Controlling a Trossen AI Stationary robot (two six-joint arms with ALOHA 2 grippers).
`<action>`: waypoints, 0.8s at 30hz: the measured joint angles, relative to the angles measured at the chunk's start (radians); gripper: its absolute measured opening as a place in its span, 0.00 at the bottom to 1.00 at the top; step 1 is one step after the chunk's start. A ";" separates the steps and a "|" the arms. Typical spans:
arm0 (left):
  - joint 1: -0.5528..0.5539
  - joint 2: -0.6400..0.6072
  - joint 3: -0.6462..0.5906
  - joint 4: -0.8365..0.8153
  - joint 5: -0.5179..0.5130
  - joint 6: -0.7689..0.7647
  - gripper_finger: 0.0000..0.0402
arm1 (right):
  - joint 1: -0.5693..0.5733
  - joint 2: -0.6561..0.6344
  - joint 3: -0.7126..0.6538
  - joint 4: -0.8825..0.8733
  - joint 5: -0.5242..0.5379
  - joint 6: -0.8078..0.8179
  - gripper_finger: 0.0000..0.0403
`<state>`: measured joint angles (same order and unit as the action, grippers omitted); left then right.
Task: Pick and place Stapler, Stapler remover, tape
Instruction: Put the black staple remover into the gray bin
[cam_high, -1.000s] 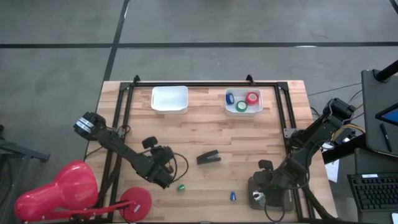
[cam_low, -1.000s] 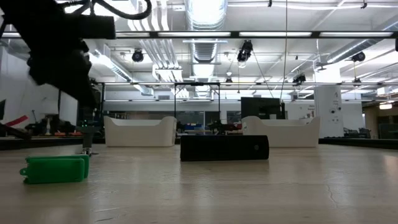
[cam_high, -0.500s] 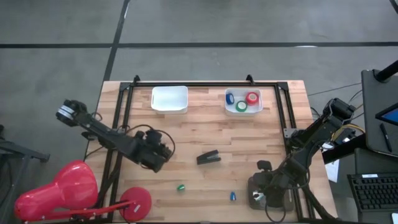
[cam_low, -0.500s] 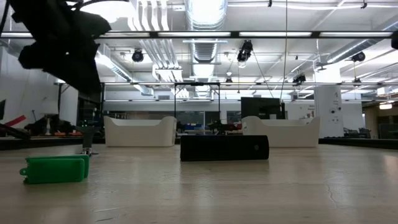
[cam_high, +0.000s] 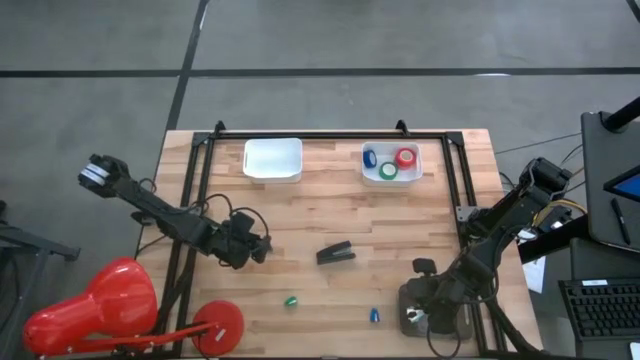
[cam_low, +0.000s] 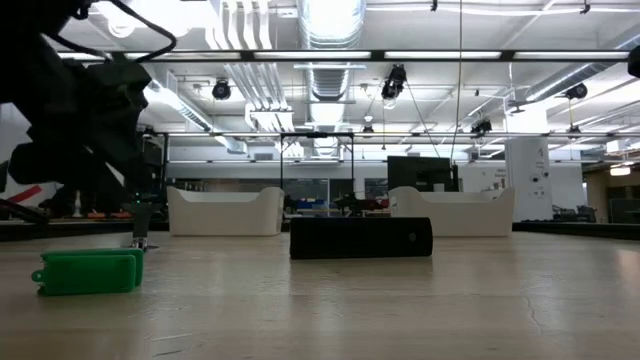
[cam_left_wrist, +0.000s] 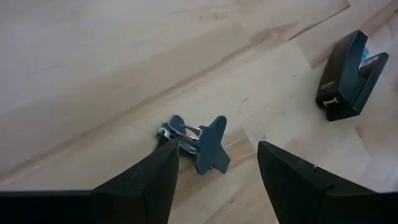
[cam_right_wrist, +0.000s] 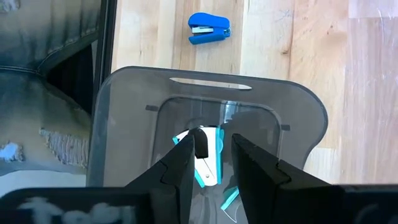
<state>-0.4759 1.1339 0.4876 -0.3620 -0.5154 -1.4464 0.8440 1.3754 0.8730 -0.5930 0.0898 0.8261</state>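
Observation:
The black stapler (cam_high: 336, 253) (cam_left_wrist: 348, 74) lies mid-table. A grey-blue staple remover (cam_left_wrist: 200, 144) lies on the wood just ahead of my open left gripper (cam_left_wrist: 214, 168) (cam_high: 258, 245), close to one fingertip (cam_left_wrist: 166, 155). Red, blue and green tape rolls (cam_high: 388, 163) sit in a white tray at the far right. My right gripper (cam_right_wrist: 211, 155) (cam_high: 420, 318) reaches down into a grey container (cam_right_wrist: 124, 106) at the near right. Its fingers are a little apart, with teal and white things (cam_right_wrist: 214, 171) between them. My left gripper: one fingertip (cam_left_wrist: 166, 155) stands right at the staple remover's metal end (cam_left_wrist: 166, 132), but I cannot tell whether it touches. The remover lies flat on the table.
A small green stapler (cam_high: 291, 300) (cam_low: 90, 271) and a small blue one (cam_high: 374, 316) (cam_right_wrist: 209, 29) lie near the front edge. An empty white tray (cam_high: 273, 158) stands at the far side. A red lamp (cam_high: 100, 300) sits off the near-left corner. A black frame (cam_high: 330, 135) rims the table.
My left gripper has moved away from the green stapler, toward the table's far and left edges. In the low view it has come lower over the table.

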 joint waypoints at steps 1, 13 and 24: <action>0.000 0.000 -0.010 0.018 0.000 0.000 0.55 | 0.000 0.000 0.000 0.001 0.000 0.000 0.24; 0.000 0.021 -0.053 0.101 0.002 -0.008 0.45 | 0.000 0.000 0.000 0.002 0.018 0.000 0.19; -0.001 0.062 -0.051 0.106 0.000 -0.023 0.20 | 0.000 0.000 0.000 0.002 0.018 -0.011 0.18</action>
<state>-0.4766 1.1957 0.4370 -0.2559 -0.5152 -1.4693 0.8440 1.3754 0.8730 -0.5911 0.1081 0.8154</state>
